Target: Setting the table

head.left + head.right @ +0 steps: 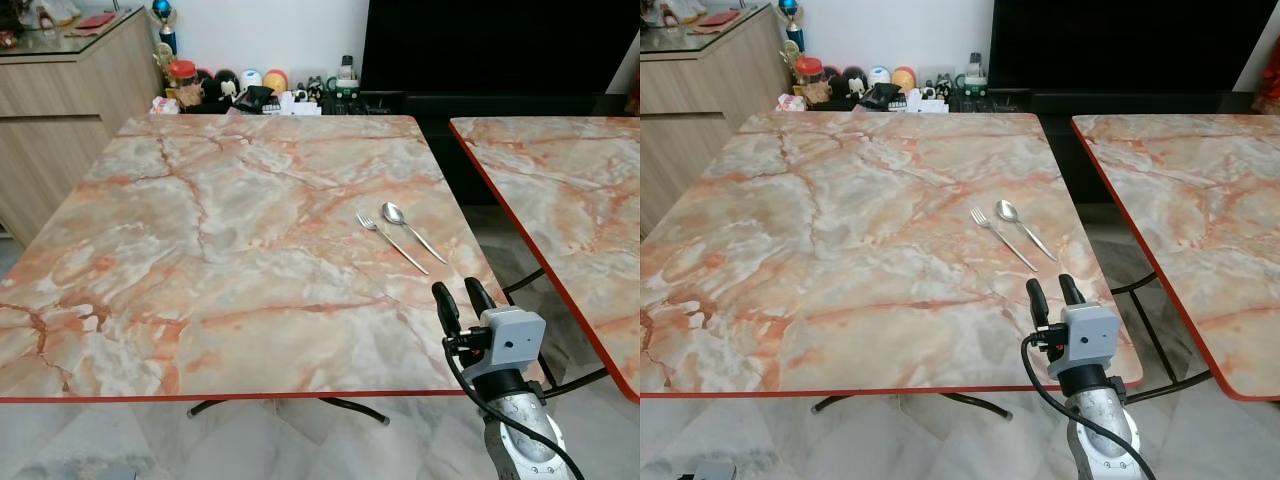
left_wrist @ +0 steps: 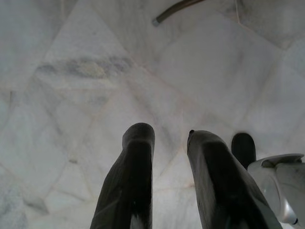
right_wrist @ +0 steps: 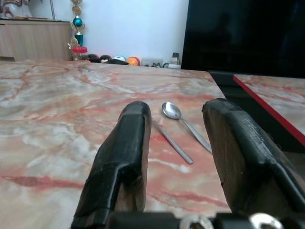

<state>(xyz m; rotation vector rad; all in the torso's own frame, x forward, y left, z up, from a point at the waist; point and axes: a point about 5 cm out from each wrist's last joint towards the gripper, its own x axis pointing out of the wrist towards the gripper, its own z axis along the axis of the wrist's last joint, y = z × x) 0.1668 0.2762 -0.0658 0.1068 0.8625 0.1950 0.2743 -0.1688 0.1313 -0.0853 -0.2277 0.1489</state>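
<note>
A silver fork and a silver spoon lie side by side on the marble table, toward its right edge. My right gripper is raised at the table's near right corner, open and empty, its fingers pointing at the cutlery a short way ahead. In the right wrist view the spoon and the fork handle show between the two fingers. My left gripper hangs low over the pale floor, open with nothing in it.
A second marble table stands to the right across a narrow gap. A wooden sideboard is at the far left. Toys and small items line the back wall, next to a dark screen.
</note>
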